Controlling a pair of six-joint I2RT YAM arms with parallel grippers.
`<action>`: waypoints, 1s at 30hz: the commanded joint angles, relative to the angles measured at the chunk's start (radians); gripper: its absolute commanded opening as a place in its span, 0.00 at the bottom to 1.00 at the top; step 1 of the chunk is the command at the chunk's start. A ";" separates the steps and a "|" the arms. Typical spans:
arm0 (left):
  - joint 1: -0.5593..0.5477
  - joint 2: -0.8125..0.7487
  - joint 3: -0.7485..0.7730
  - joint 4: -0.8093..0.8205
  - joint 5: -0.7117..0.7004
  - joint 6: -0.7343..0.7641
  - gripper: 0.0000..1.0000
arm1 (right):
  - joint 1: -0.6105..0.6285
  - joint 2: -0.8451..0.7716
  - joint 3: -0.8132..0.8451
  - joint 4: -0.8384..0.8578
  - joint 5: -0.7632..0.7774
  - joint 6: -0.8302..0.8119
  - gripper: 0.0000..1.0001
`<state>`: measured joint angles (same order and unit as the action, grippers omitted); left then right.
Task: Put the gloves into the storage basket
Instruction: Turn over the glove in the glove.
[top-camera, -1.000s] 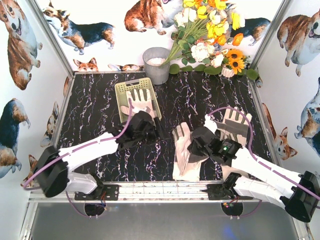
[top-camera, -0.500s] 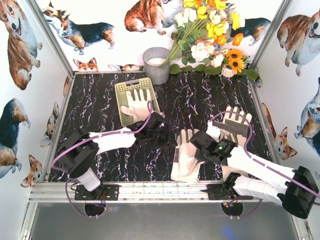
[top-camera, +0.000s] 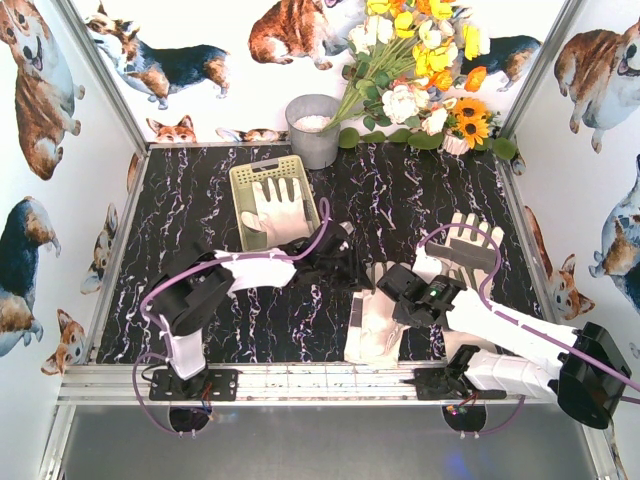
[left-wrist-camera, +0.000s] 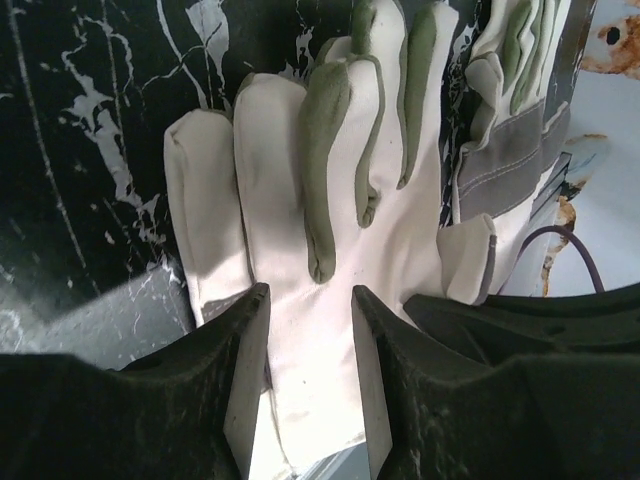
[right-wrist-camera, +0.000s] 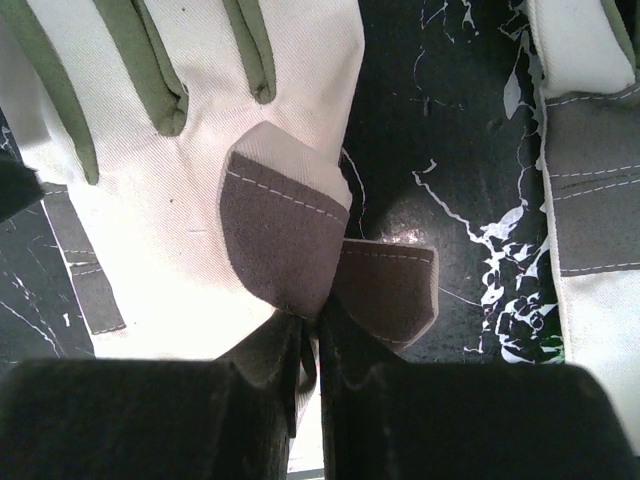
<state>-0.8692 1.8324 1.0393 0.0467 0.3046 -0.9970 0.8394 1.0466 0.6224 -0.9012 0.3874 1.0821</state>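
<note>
The left end effector (top-camera: 350, 267) has swung away from the storage basket (top-camera: 240, 195) and now sits over the fingers of the middle glove (top-camera: 375, 325). Its jaws have narrowed on the way. The right end effector (top-camera: 393, 287) has moved down and toward the front right and keeps its hold.

In the left wrist view, the left end effector (left-wrist-camera: 308, 295) has its jaws apart. The cream back of the middle glove (left-wrist-camera: 280, 200) fills the gap between them. No fold of fabric shows pinched, and whether the tips touch the cloth I cannot tell.

In the right wrist view, the right end effector (right-wrist-camera: 318, 320) has its jaws together, clamped on the grey thumb patch of the middle glove (right-wrist-camera: 200, 190). The patch is folded upward between them.

The middle glove lies flat on the black marbled table (top-camera: 400, 190), fingers pointing away from the arm bases. The left end effector is at its finger end and the right end effector at its thumb side.

A second glove (top-camera: 470, 250) lies just to the right of the middle glove, palm up, with grey patches showing. It is close to the middle glove but apart from it.

The storage basket stands farther back and to the left of the middle glove, well apart from it. A third glove (top-camera: 280, 205) lies inside the basket with its fingers toward the back wall.
</note>
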 joint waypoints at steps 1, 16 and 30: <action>-0.018 0.050 0.045 0.046 0.022 0.008 0.33 | -0.005 -0.015 -0.001 -0.003 0.052 0.021 0.05; -0.032 0.129 0.086 0.049 -0.003 0.012 0.21 | -0.023 -0.025 -0.017 0.042 0.022 -0.021 0.03; -0.033 0.085 0.116 0.040 -0.038 0.031 0.00 | -0.033 -0.064 0.050 0.009 0.014 -0.074 0.00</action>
<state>-0.8917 1.9621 1.1263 0.0761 0.2977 -0.9890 0.8112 1.0275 0.6056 -0.8894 0.3851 1.0306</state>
